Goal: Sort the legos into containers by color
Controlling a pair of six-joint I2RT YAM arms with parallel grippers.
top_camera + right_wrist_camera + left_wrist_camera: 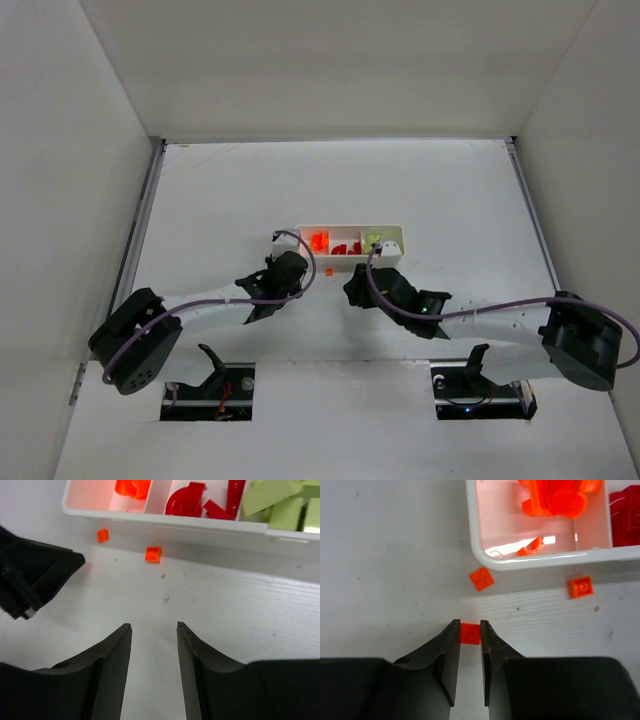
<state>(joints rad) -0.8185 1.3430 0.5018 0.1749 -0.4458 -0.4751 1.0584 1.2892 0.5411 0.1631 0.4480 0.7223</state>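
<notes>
1. A small orange brick (470, 633) lies in front of the tray (545, 559), off the near wall at the tray's orange end. It sits between the fingertips of the left gripper (470, 625).
2. The left gripper is drawn in narrow, with each finger's inner face against one side of the brick, so it is gripping that brick. Whether the brick is lifted off the surface (450, 200) cannot be told.
3. A second orange brick (481, 578) lies flat between that gripper and the tray, just off the tray's rounded corner.
4. A third orange brick (580, 586) lies just beside the tray's near wall, further along toward the red compartment.
5. The tray is long, shallow and white, with three compartments in a row.
6. The end compartment nearest the left gripper holds orange pieces (318, 241).
7. The middle compartment holds red pieces (347, 246).
8. The far end compartment holds yellow-green pieces (374, 240).
9. The right gripper (154, 627) hangs over the surface in front of the tray, facing its red and green compartments. Its fingers stand moderately apart with nothing between them.
10. From the right wrist, the left gripper shows as a dark shape near the tray's orange end.
</notes>
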